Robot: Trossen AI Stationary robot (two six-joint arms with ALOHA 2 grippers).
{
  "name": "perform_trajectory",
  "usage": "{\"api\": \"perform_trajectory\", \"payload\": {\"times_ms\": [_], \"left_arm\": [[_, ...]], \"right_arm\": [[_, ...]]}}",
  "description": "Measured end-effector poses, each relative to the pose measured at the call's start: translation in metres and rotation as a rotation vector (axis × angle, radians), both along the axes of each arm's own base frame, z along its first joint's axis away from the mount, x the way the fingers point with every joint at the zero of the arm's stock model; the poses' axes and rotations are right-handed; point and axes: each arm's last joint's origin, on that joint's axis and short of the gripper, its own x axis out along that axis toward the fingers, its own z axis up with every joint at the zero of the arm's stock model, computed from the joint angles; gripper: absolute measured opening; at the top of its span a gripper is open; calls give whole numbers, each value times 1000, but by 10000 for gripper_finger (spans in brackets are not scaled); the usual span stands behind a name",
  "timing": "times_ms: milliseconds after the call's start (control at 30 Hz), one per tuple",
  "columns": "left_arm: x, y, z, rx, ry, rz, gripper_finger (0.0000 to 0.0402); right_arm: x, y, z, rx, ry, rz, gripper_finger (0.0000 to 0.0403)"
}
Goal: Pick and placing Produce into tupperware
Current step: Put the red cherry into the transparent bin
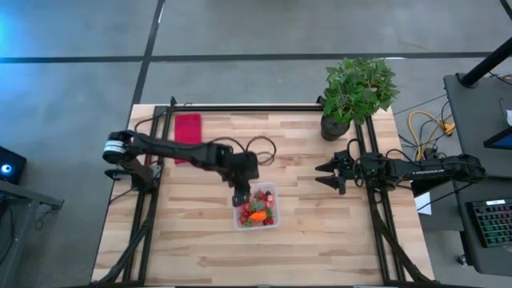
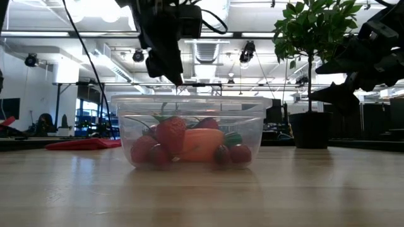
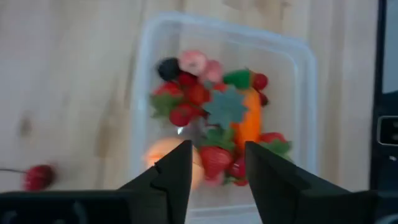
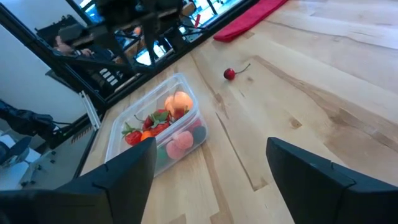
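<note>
The clear tupperware (image 1: 274, 190) stands at mid-table. In it lie an orange carrot (image 3: 249, 124) with a green top, red strawberries (image 2: 170, 133), dark and red berries, and a pale orange-pink round fruit (image 4: 180, 99). One red cherry (image 4: 230, 74) with a stem rests on the wood outside the tupperware, toward the red cloth. My left gripper (image 3: 217, 171) hovers open above the tupperware's rim (image 3: 298, 56), fingers pointing down and holding nothing. My right gripper (image 1: 324, 176) waits open above the table, to the right of the tupperware.
A red cloth (image 1: 188, 128) lies flat near the table's far left corner. A potted green plant (image 1: 356, 92) stands at the far right. Black frame rails run along the left, right and far edges. Bare wood stretches across the near half of the table.
</note>
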Motion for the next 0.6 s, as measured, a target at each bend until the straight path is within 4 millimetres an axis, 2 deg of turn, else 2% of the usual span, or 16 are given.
{"api": "perform_trajectory", "payload": {"times_ms": [133,267,400,533,600], "left_arm": [[1,-8,-3,-9,19,-3,149],[-3,0,-1,101,40,74,161],[-16,31,2,186,169,352,162],[-27,67,-10,48,285,666,163],[-30,79,-18,-28,324,754,163]], "right_arm": [[0,0,0,0,0,0,290],[0,0,0,0,0,0,293],[0,0,0,0,0,0,297],[0,0,0,0,0,0,295],[0,0,0,0,0,0,292]]}}
